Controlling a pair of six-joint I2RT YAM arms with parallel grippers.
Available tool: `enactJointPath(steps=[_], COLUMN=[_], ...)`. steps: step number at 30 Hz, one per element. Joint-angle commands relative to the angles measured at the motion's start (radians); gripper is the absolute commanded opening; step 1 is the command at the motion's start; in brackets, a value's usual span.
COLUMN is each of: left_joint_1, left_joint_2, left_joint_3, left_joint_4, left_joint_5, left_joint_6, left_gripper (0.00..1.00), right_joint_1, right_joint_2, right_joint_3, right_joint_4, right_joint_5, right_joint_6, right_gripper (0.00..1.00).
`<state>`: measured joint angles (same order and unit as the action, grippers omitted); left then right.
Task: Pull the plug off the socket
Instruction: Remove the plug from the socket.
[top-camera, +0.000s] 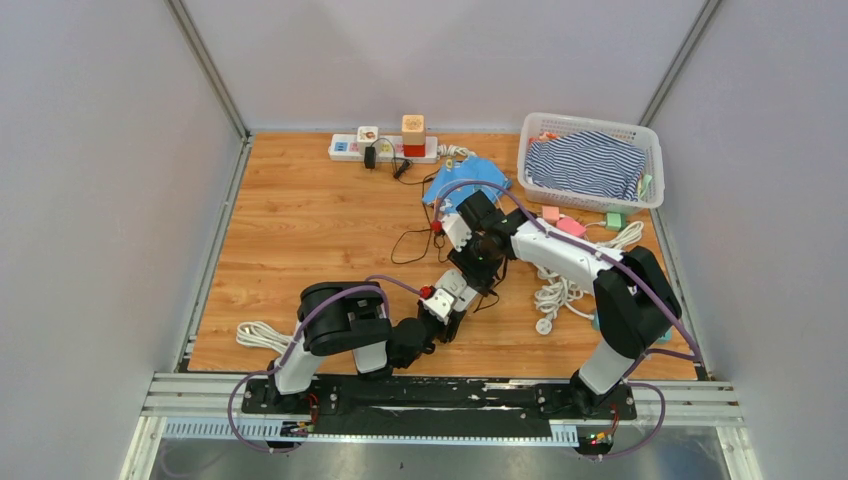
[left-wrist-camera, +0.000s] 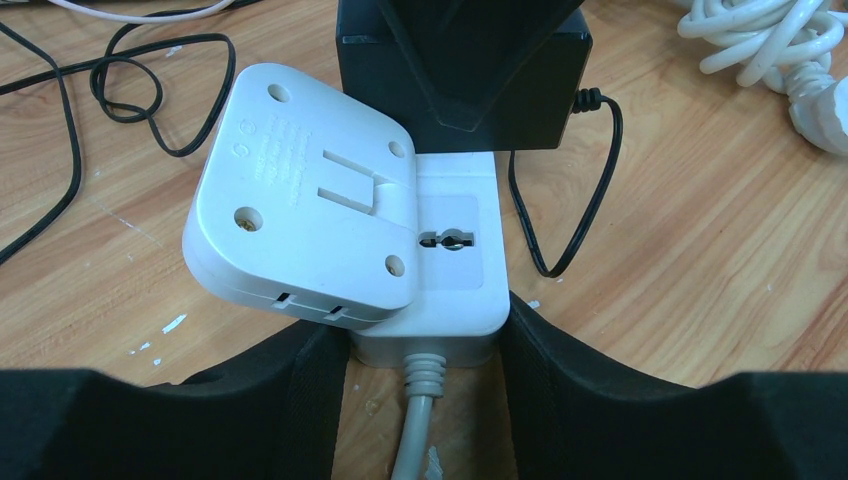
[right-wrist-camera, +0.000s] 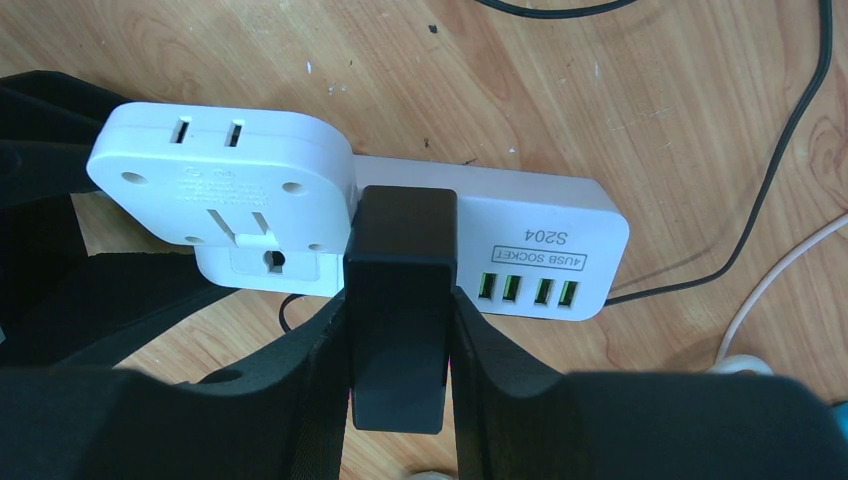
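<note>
Black-and-white arms (top-camera: 560, 252), purple cables (top-camera: 232, 400)

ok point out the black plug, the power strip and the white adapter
black plug (right-wrist-camera: 400, 300), right wrist view, middle of body
power strip (right-wrist-camera: 520, 205), right wrist view, bare white top
white adapter (left-wrist-camera: 300, 190), left wrist view, middle of face

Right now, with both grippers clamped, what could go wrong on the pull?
The left gripper holds the power strip only at its cable end, so the strip may lift or pivot with the black plug. The tilted white adapter crowds the right gripper and could get knocked loose.
</note>
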<state>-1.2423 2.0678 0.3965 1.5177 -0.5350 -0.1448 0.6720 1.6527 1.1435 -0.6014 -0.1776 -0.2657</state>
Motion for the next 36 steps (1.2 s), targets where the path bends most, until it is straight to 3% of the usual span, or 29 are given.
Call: enactJointPath(steps=[1, 5, 8, 13, 15, 20, 23, 26, 31, 34, 36], left_joint_1=[-0.002, -0.002, -0.002, -0.002, -0.002, -0.002, -0.001, -0.002, -0.001, -0.002, 0.000], left_joint_2=[0.033, 0.036, 0.035, 0.038, 0.040, 0.040, 0.040, 0.039, 0.040, 0.041, 0.044], left_joint_3=[0.015, 0.013, 0.010, 0.013, 0.013, 0.012, 0.011, 0.010, 0.010, 0.011, 0.013], left_joint_4=[0.008, 0.008, 0.008, 0.007, 0.006, 0.008, 0.007, 0.008, 0.008, 0.007, 0.006], left_joint_5=[-0.018, -0.018, -0.025, -0.022, -0.023, -0.017, -0.014, -0.018, -0.021, -0.020, -0.018], left_joint_6=[0.013, 0.010, 0.004, 0.001, -0.002, -0.004, -0.005, -0.006, -0.006, -0.006, -0.006], left_gripper=[0.18, 0.08, 0.01, 0.00, 0.00, 0.00, 0.00, 0.00, 0.00, 0.00, 0.00], right_joint_1=[0.001, 0.058, 0.060, -0.023, -0.050, -0.032, 0.025, 0.052, 0.007, -0.063, -0.075], right_joint_2=[0.088, 0.090, 0.093, 0.107, 0.108, 0.095, 0.093, 0.088, 0.105, 0.114, 0.101], right_joint_3=[-0.057, -0.056, -0.051, -0.064, -0.065, -0.051, -0.051, -0.050, -0.068, -0.063, -0.064], right_joint_4=[-0.019, -0.024, -0.010, 0.032, 0.026, -0.043, -0.055, -0.040, 0.043, 0.037, 0.021], right_joint_5=[-0.108, -0.116, 0.012, 0.221, 0.199, -0.146, -0.187, -0.119, 0.289, 0.276, 0.184], right_joint_6=[-0.009, -0.018, -0.016, 0.000, 0.001, -0.025, -0.045, -0.045, -0.022, -0.003, -0.005], right_gripper=[0.00, 0.00, 0.00, 0.00, 0.00, 0.00, 0.00, 0.00, 0.00, 0.00, 0.00])
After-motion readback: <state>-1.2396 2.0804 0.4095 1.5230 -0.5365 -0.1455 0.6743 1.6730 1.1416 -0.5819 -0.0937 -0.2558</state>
